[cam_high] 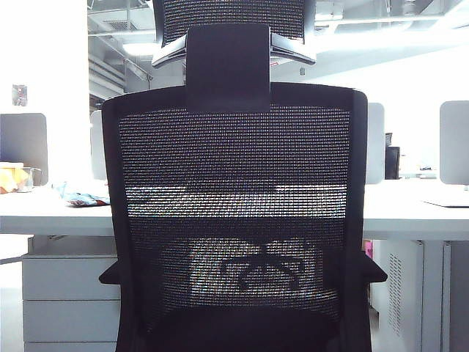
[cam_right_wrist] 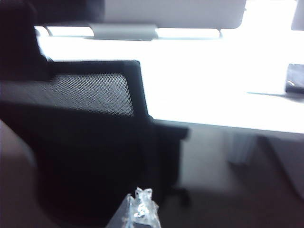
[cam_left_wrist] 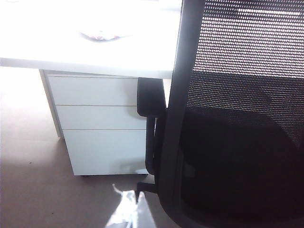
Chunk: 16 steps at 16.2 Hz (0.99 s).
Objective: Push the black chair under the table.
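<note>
The black chair [cam_high: 234, 220] stands with its mesh back toward the exterior camera and fills most of that view. It is in front of the table [cam_high: 51, 209], near the middle of the table's long front edge. The white top runs behind the chair on both sides. Through the mesh I can see the table's edge and, lower, the chair base. The armrests stick out on each side below the level of the top. From these pictures I cannot tell how far the seat is already under the table.

The left gripper [cam_left_wrist: 128, 211] shows only as a pale, shiny tip in the left wrist view, just beside the chair's back frame [cam_left_wrist: 173, 118] and low. Its jaws are shut, and I cannot tell if it touches the frame. The right gripper [cam_right_wrist: 137, 209] is also only a small wrapped tip in a blurred picture, close to the other side of the chair; it is shut too.

In my judgement the risks are these. The left armrest [cam_left_wrist: 151, 97] is close to the pale grey drawer unit [cam_left_wrist: 99, 123], so a push that is not straight could drive it against the drawers. The armrests may also catch the table edge if they are too high. Because a chair of this kind probably rolls and turns, an unequal push from the two arms could rotate it instead of moving it in.
</note>
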{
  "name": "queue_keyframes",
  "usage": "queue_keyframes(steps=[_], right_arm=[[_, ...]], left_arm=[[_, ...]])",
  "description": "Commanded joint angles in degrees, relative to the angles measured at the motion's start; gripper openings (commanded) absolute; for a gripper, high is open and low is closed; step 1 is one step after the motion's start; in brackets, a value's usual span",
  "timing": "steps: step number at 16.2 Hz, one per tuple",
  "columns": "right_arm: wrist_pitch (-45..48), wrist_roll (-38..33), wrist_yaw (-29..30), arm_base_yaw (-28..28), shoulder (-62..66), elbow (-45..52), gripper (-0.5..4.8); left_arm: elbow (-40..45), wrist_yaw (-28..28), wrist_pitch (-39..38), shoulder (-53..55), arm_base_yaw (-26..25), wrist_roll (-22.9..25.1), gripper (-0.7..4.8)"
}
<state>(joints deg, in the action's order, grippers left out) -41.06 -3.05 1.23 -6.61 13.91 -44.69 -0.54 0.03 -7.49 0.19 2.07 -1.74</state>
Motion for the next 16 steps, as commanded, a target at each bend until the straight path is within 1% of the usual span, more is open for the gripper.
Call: queue_keyframes(steps=[1,2,3,5,6,9,12,16], right_arm=[[3.4,0.7,-0.2,4.4,-1.0,4.8,-0.01],[7.7,0.1,0.0,7.7,-2.9,10.2,-0.01],[12.2,0.0,0.0,9.2,-4.3,15.0,-0.01],[18.9,0.0,0.0,9.7,-5.8,22.2,-0.01],[23.6,-1.0,0.4,9.7,-6.8,27.2,-0.01],[34.4,-3.1,0.4,9.7,-8.0,36.6,-0.01],[38.9,-3.7,0.4,9.7,-9.7,41.2,-0.01],[39.8,-4.5,0.4,9.6,-11.9,43.4,-0.01]], left_arm=[[0.0,0.2,0.7,0.0,-0.1,0.2,-0.05],[0.0,0.2,0.7,0.0,0.0,0.2,-0.05],[0.0,0.2,0.7,0.0,0.0,0.2,-0.05],[0.0,0.2,0.7,0.0,0.0,0.2,-0.05],[0.0,0.2,0.7,0.0,0.0,0.2,-0.05],[0.0,0.2,0.7,0.0,0.0,0.2,-0.05],[0.0,0.2,0.7,0.0,0.0,0.2,-0.05],[0.0,0.2,0.7,0.0,0.0,0.2,-0.05]])
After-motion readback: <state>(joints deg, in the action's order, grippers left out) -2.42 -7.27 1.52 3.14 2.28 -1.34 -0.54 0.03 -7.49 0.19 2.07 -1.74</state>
